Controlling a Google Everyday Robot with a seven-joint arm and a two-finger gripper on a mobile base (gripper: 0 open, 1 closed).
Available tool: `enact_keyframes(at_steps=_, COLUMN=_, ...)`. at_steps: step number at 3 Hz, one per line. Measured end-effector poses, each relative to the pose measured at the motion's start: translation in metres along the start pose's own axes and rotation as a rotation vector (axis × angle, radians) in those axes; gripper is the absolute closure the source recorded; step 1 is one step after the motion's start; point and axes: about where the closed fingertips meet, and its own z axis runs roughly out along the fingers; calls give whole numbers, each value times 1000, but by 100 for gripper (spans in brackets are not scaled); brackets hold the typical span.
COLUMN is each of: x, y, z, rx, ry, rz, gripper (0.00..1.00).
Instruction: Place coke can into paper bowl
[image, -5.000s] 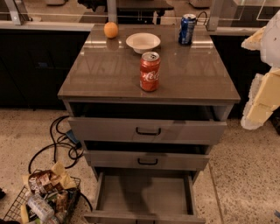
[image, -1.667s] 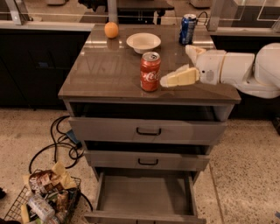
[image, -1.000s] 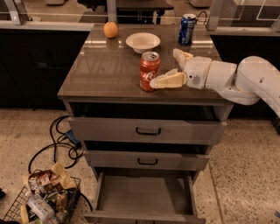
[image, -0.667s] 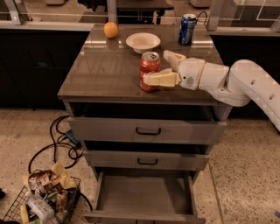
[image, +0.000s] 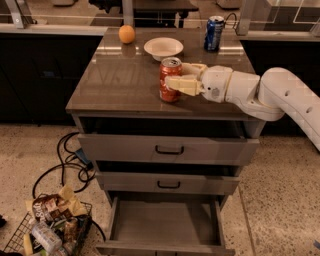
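A red coke can (image: 168, 71) stood up straight on the gray top of a cabinet (image: 120, 85), close to the front edge. The gripper (image: 177, 75) was right at the can, on its 3 o'clock side. Its jaws were closing around the can. One finger (image: 181, 85) lay across the front of the can and the other finger (image: 194, 68) reached in just behind it, so the can sat part way between them. The can was still down on the cabinet, not in the bowl. The white arm (image: 280, 95) stretched away from the gripper toward 3 o'clock and off the side. The paper bowl (image: 163, 48) sat near the can at its 12 o'clock, farther back on the top, and nothing showed inside it. An orange (image: 127, 34) sat at 11 o'clock from the can, just beside the bowl. A blue can (image: 215, 33) stood at 1 o'clock, by the back edge. Under the top, the bottom drawer (image: 165, 220) was pulled wide open. At 7 o'clock on the floor stood a wire basket (image: 45, 232) full of snack bags, with black cables (image: 70, 160) near it.
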Motion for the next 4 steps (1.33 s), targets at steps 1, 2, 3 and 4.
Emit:
enact_keyframes(at_steps=1, x=-1, y=3, z=4, rx=-8, ry=-1, rz=0, gripper=100)
enact_keyframes(at_steps=2, x=-5, y=-2, z=6, rx=-8, ry=-10, rz=-6, gripper=100)
enact_keyframes(at_steps=3, x=-18, y=-33, z=3, rx=14, ry=-30, rz=-25, gripper=100)
enact_keyframes(at_steps=4, x=-24, y=-88, z=17, rx=18, ry=-12, rz=-19, gripper=100)
